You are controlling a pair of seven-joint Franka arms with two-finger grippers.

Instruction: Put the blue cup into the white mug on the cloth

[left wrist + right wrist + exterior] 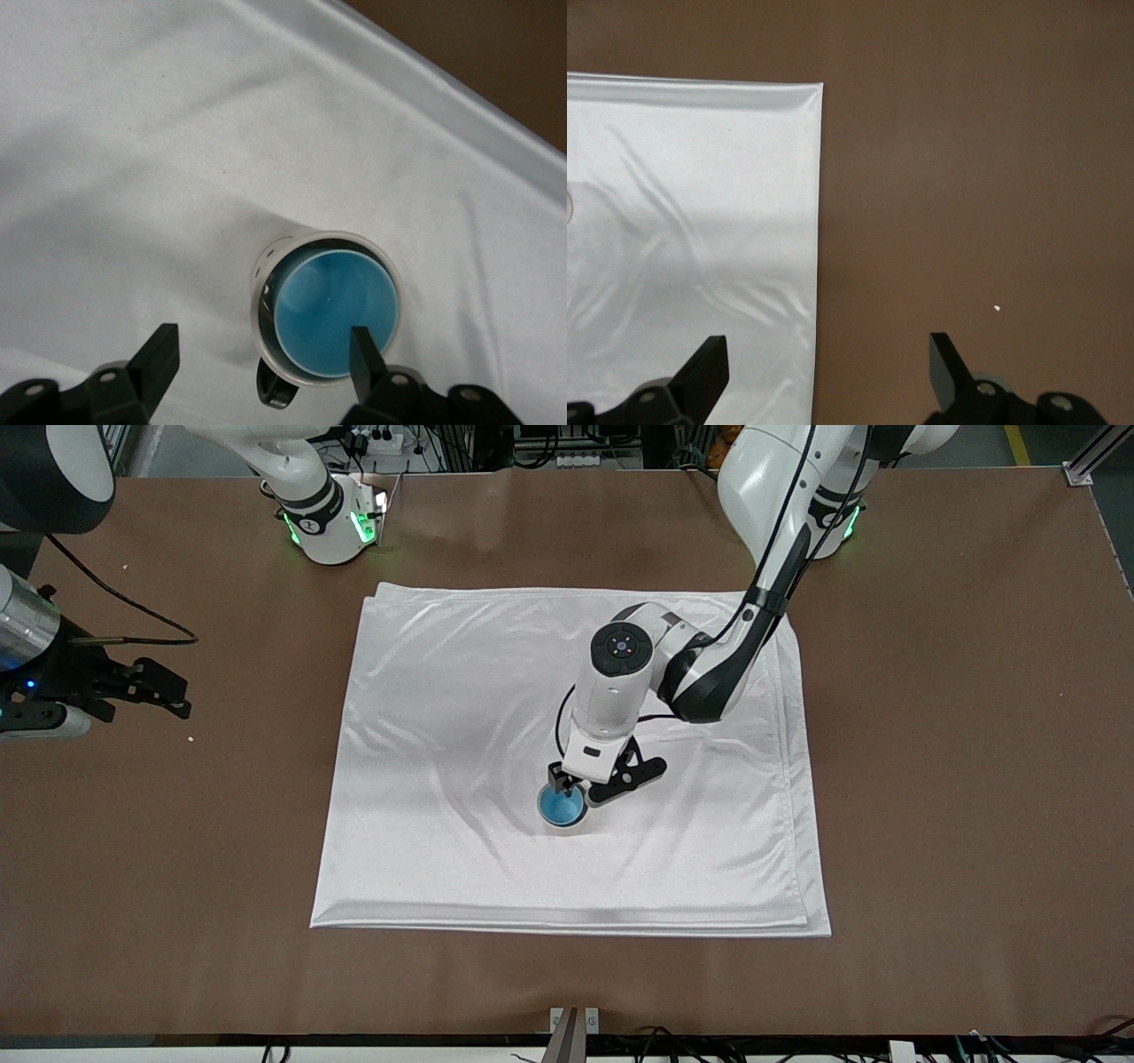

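Small light-blue tapered handleless blue cup (335,312) seated upright inside the off-white round ceramic white mug (266,276), mouth up, long axis vertical, blue rim ringed by the mug's pale rim. Mug standing upright too, small dark handle (273,391) jutting sideways from its wall. Both resting on the large shiny white satin cloth (443,717), folded in layers and softly wrinkled, somewhat nearer to the front camera than the cloth's middle and about centred from side to side. Cloth spread flat on the brown desk (957,779).

Left end effector (573,792) poised directly over the nested pair, pointing straight down, fingers spread apart and gripping nothing; in the left wrist view one dark finger (365,354) crossing the mug's rim, the other (158,359) well clear over bare cloth. Left arm reaching from its base down across the cloth, forearm angled, wrist bent so the hand hangs vertical.

Right end effector (164,691) waiting over bare desk off the cloth's edge at the right arm's end, fingers likewise parted and holding nothing, aimed down at the brown surface beside the cloth's corner (819,86).
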